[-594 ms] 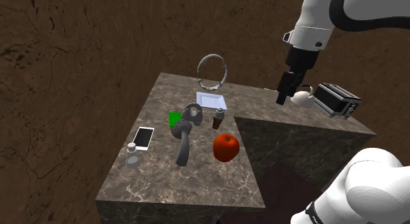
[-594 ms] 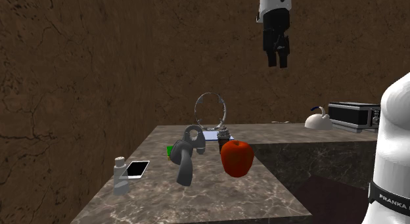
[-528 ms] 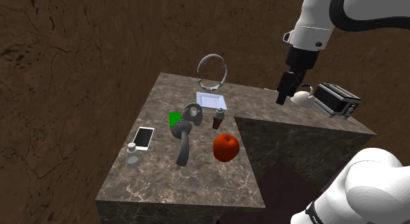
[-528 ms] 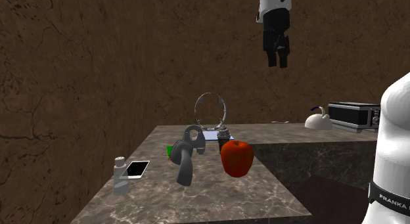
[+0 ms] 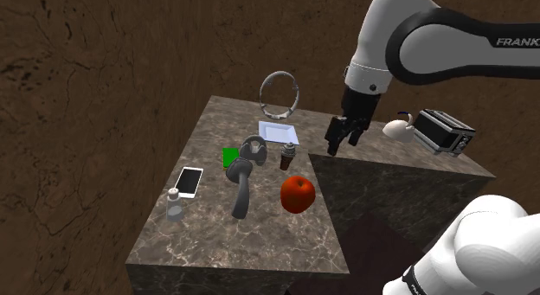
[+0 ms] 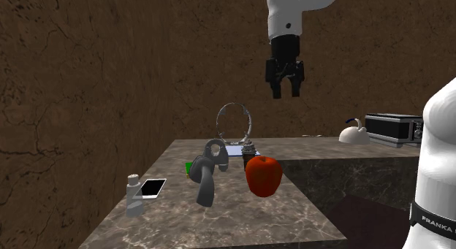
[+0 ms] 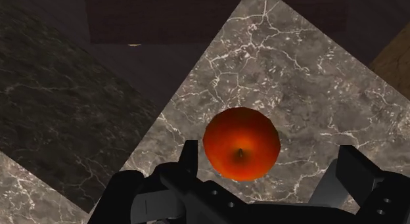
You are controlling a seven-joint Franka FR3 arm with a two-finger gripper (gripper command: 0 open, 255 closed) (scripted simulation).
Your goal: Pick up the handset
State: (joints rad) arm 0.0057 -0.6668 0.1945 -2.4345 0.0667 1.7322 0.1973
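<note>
The claw [image 5: 340, 144] hangs above the marble bench [image 5: 251, 246], fingers spread wide and holding nothing, with a red apple [image 7: 241, 142] below it. The handset [image 5: 189, 181], a white phone with a dark screen, lies flat near the bench's left edge in the shoulder view, just beside a small bottle [image 5: 175, 207], well apart from the claw.
</note>
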